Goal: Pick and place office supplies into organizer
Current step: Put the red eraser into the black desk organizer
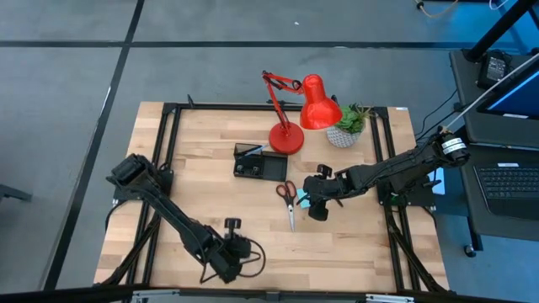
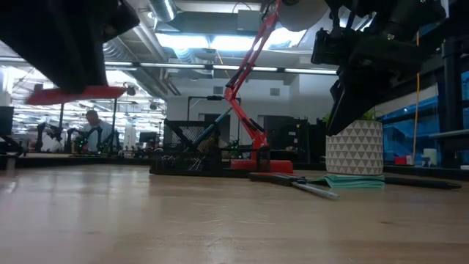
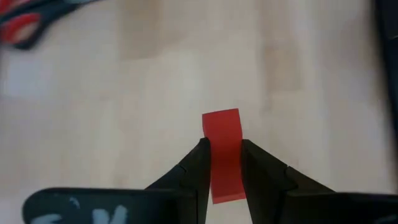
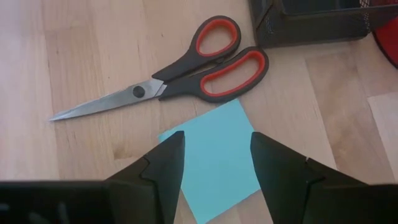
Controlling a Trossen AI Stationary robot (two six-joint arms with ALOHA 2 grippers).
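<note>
My left gripper (image 3: pixel 224 146) is near the table's near edge (image 1: pixel 229 252), shut on a small red block (image 3: pixel 221 127). In the low view the block (image 2: pixel 77 93) shows high above the wood. My right gripper (image 4: pixel 217 140) hangs open just above the cyan sticky-note pad (image 4: pixel 214 155), which lies flat on the table, one finger over each side of it, touching nothing. The red-handled scissors (image 4: pixel 186 71) lie flat beside the pad, toward the table's left (image 1: pixel 288 200). The black organizer (image 1: pixel 259 162) stands beyond them, toward the far edge. My left gripper pinches the red block between its two fingers, one finger on each of two opposite sides (image 3: pixel 214 155). The block's free end (image 3: pixel 221 121) sticks out past the fingertips. It is lifted clear of the table.
The red desk lamp's round base (image 1: pixel 286 139) stands right behind the organizer, and its arm rises toward the far edge. A potted plant (image 1: pixel 345 130) stands at the far right. Bare wood lies between my two grippers and left of the organizer. People and desks show in the room behind.
</note>
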